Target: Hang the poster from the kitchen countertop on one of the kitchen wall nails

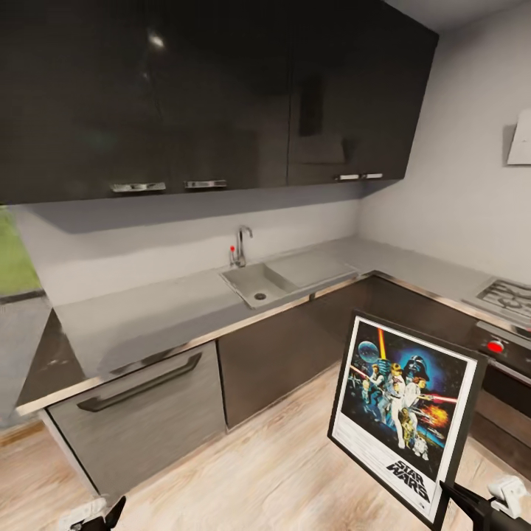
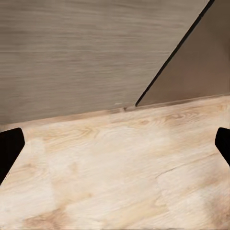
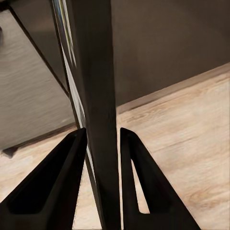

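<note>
From the head camera, the poster [image 1: 404, 413] stands upright in the air at the lower right, off the counter [image 1: 169, 310] and in front of the dark lower cabinets, its picture side facing the camera and its frame slightly tilted. The right hand [image 1: 451, 500] sits at the poster's bottom right corner, just right of the "STAR WARS" logo, with a dark finger meeting the frame's right edge. The left hand [image 1: 103, 516] peeks in at the bottom left edge, low over the wooden floor [image 1: 280, 472] and well apart from the poster. The grey counter runs along the wall and turns the corner, with a sink [image 1: 258, 284] and tap [image 1: 240, 247] set in it and a gas hob [image 1: 509, 295] at the far right.

In the left wrist camera, the two dark fingertips [image 2: 9, 148] sit at opposite edges, spread wide with nothing between them, over the floor and a grey cabinet front [image 2: 86, 52].

In the right wrist camera, the poster [image 3: 98, 110] appears edge-on as a dark upright slab, clamped between the two fingers [image 3: 55, 184], which press its faces from either side near its lower end.
</note>
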